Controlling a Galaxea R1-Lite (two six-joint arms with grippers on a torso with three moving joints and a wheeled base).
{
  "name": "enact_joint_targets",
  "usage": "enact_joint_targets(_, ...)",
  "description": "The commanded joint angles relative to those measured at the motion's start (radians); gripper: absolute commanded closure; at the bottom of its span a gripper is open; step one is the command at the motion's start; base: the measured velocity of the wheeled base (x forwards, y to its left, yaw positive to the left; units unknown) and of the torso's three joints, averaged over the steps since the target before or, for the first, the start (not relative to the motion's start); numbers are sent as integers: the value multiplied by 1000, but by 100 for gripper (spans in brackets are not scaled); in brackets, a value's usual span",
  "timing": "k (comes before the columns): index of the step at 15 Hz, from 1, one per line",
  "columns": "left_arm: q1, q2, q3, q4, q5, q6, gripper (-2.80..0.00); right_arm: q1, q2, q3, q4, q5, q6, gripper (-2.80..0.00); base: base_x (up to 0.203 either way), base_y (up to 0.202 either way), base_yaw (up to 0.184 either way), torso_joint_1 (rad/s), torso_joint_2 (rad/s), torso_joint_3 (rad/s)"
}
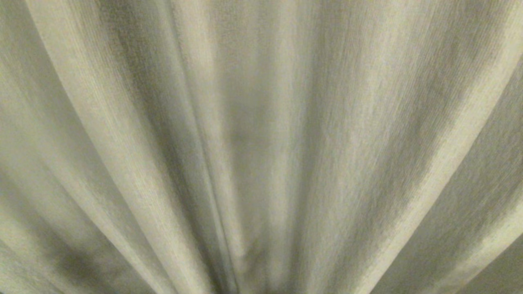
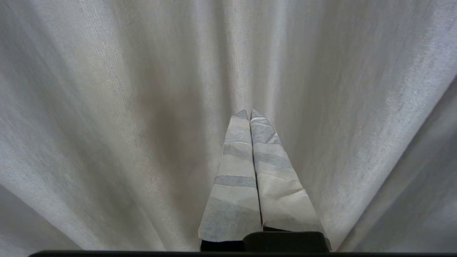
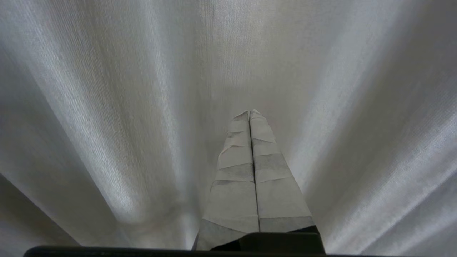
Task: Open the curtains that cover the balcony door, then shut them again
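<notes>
the head view is filled from edge to edge by the curtains (image 1: pixel 261 134), seen very close. only the thick beige-cream woven layer is shown there; its pleats fan outward from a point near the lower middle of the picture, with lit ridges and shaded hollows between them. a narrow seam or overlapping edge is seen running down just left of centre, though it cannot be told with certainty whether two panels meet there or one fold merely lies over another. neither arm is shown in this view.

in the left wrist view the left gripper (image 2: pixel 249 112) is seen pointing straight at the hanging fabric (image 2: pixel 107 117). its two fingers (image 2: pixel 235 171), wrapped in pale tape with grey bands, are pressed together along their whole length, with nothing caught between them. the tips are set right up at a fold of the cloth, and whether they are touching it cannot be told.

in the right wrist view the right gripper (image 3: pixel 250 112) is presented in the same way: its taped fingers (image 3: pixel 273 192) are brought fully together on nothing, and are aimed at the pleated cloth (image 3: pixel 89 117) just ahead of them. contact there is not clear either.

the drapes are drawn across everything in front of the robot, and the weave is shown as fine vertical ribbing in all three views.
</notes>
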Motion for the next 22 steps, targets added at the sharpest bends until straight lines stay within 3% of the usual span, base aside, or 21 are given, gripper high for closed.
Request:
enact_joint_targets(1, 0, 0, 0, 0, 0, 0, 0, 0, 0, 0, -1, 1, -1, 0, 0, 0, 0, 0, 0, 0)
enact_joint_targets(22, 0, 0, 0, 0, 0, 0, 0, 0, 0, 0, -1, 1, -1, 0, 0, -181, 0, 2, 3, 3)
